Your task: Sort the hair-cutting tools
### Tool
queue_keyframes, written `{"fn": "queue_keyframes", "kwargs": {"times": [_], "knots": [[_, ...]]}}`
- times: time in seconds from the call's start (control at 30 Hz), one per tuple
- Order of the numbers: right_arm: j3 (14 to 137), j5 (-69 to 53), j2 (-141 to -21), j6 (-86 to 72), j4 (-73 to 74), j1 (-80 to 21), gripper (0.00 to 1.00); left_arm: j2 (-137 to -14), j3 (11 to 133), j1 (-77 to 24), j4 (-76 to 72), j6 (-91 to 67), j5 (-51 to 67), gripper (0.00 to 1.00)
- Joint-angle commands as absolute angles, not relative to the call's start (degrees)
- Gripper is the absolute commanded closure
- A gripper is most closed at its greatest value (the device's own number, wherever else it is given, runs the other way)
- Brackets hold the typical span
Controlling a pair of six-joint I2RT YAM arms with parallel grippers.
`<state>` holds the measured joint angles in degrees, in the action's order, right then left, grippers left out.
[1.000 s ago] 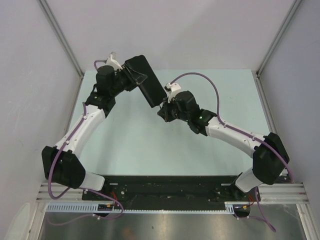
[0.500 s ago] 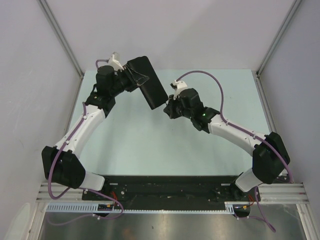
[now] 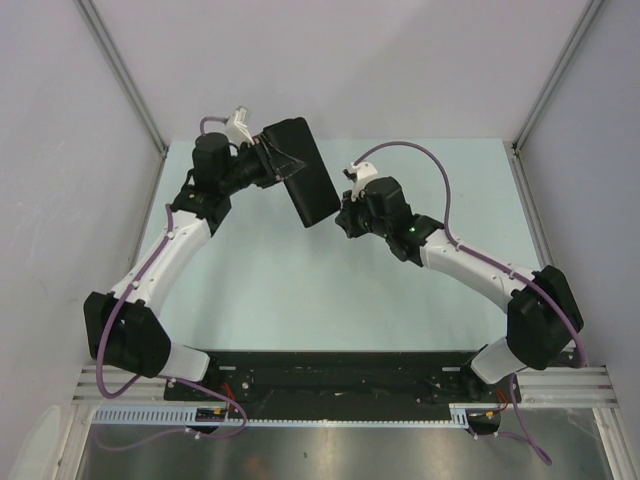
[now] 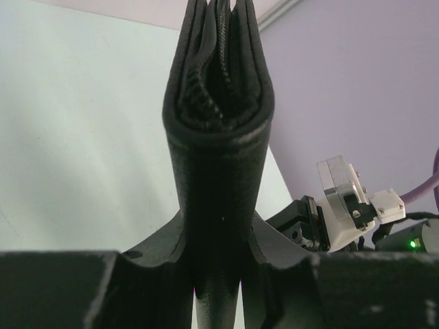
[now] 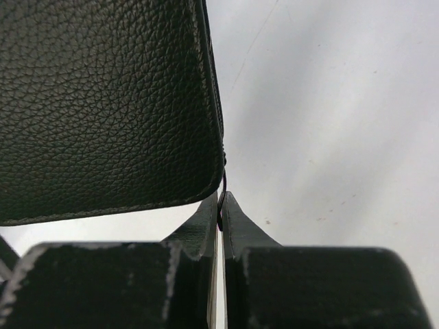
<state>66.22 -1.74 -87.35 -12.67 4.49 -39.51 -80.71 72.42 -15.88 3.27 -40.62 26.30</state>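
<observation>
Top external view: right gripper (image 3: pixel 343 218), jaws pressed together, sits at the near right corner of the black case (image 3: pixel 308 185); whether it pinches anything is unclear. Farther left, left gripper (image 3: pixel 272 160) clamps the case's edge over the table (image 3: pixel 280 290). No scissors or combs show.

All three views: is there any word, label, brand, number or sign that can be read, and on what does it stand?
None can be read. The black case shows only pebbled grain, stitching and a zipper; the table and the right arm bear no print, only a green light.
</observation>
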Motion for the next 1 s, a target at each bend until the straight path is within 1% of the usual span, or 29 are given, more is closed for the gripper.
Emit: {"fn": "queue_keyframes", "kwargs": {"times": [0.0, 0.17, 0.3, 0.7, 0.97], "knots": [[64.2, 6.3, -83.7, -5.9, 4.7, -37.8, 1.00, -77.5, 73.6, -15.0, -1.6, -36.7, 38.3, 0.92], [63.7, 6.2, -81.7, -0.9, 4.2, -37.8, 1.00, -77.6, 73.2, -15.0, -1.6, -33.8, 44.7, 0.92], [63.6, 6.2, -80.6, -0.1, 3.7, -38.4, 1.00, -77.7, 73.1, -15.1, -1.6, -32.2, 50.4, 0.92], [62.8, 11.7, -73.5, 1.1, 0.6, -40.2, 1.00, -75.9, 71.5, -17.0, -1.6, -27.9, 61.8, 0.92], [62.8, 11.4, -69.0, 2.3, -2.7, -39.6, 1.00, -73.9, 70.1, -18.2, -1.6, -26.0, 69.2, 0.92]]}}
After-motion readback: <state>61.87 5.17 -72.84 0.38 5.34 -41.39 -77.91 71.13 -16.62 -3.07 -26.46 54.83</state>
